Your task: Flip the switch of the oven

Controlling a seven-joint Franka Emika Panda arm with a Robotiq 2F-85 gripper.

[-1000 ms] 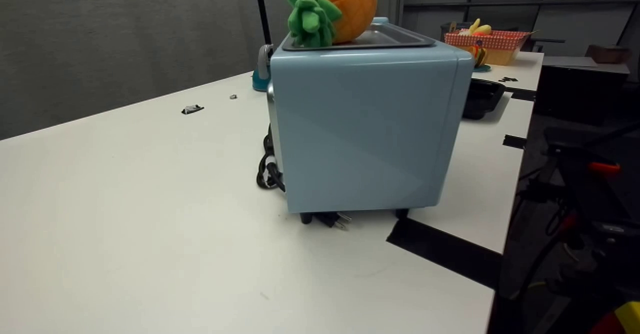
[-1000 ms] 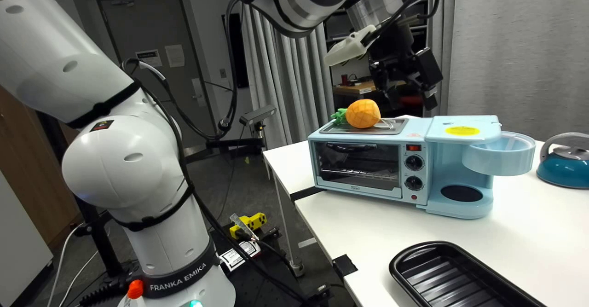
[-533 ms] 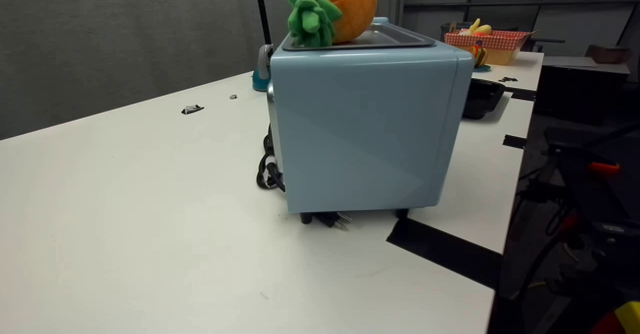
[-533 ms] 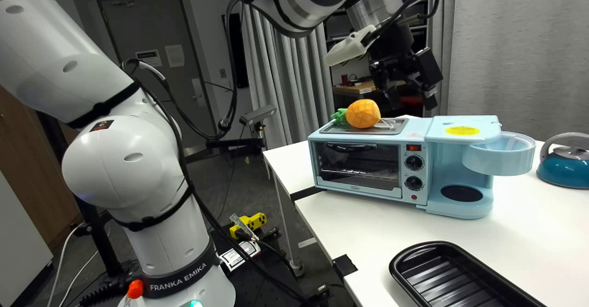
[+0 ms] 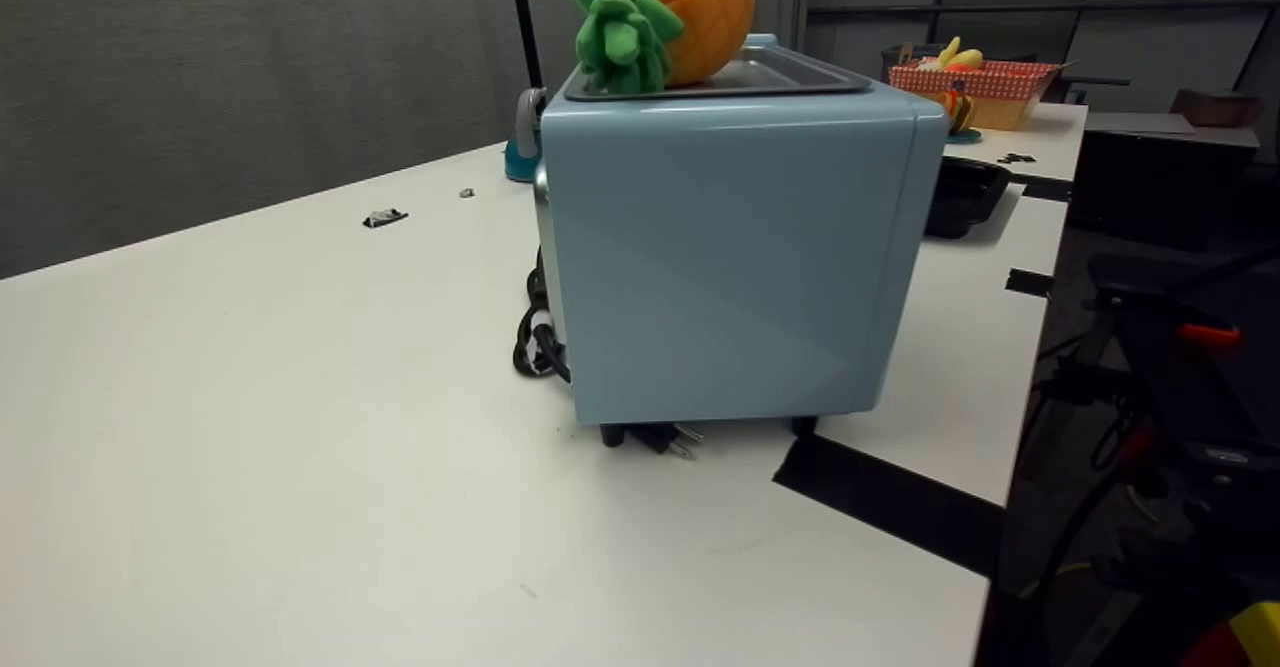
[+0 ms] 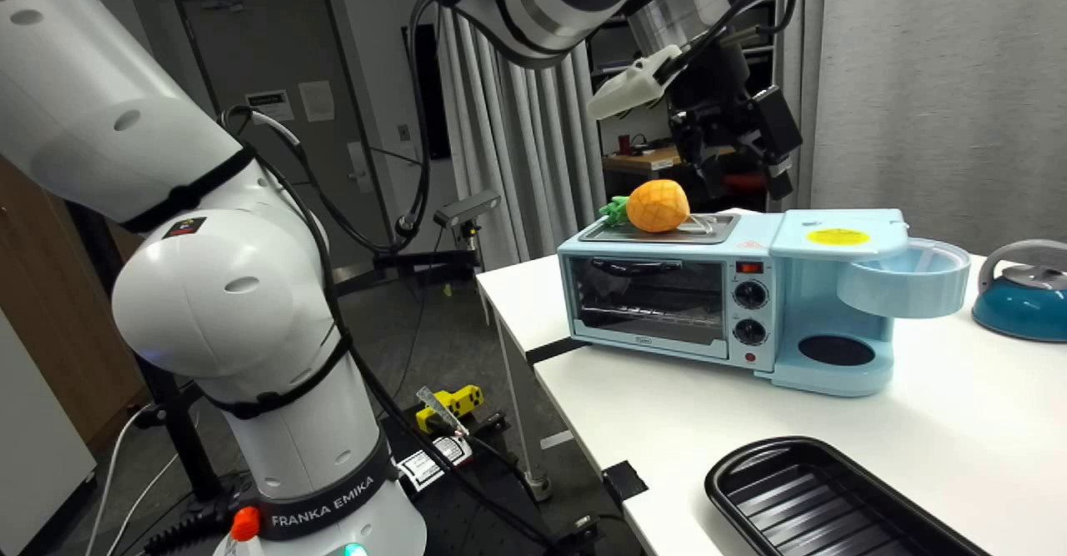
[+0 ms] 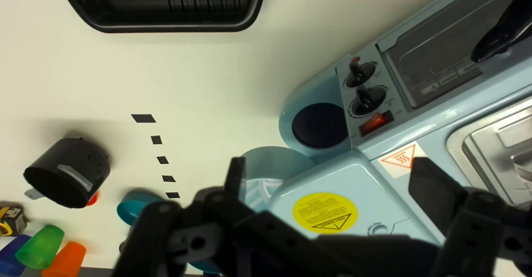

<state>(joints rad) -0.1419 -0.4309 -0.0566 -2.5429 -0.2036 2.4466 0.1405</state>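
The pale blue oven [image 6: 650, 296] stands on the white table with its glass door shut. Its plain side [image 5: 740, 257] shows in an exterior view, and part of its front and top [image 7: 415, 131] shows in the wrist view. The red rocker switch [image 6: 749, 267] sits above two black knobs on the front panel. The switch also shows in the wrist view [image 7: 377, 121]. My gripper [image 6: 746, 179] hangs above and behind the oven, apart from it. In the wrist view my gripper [image 7: 328, 163] is open and empty, its fingers spread over the coffee-maker end.
An orange plush pineapple [image 6: 658, 206] lies on the tray on the oven's top. A black pan [image 6: 800, 489] lies in front of the oven. A teal kettle [image 6: 1025, 302] stands beside it. A black mug [image 7: 68, 173] and coloured cups [image 7: 40, 246] are farther along the table.
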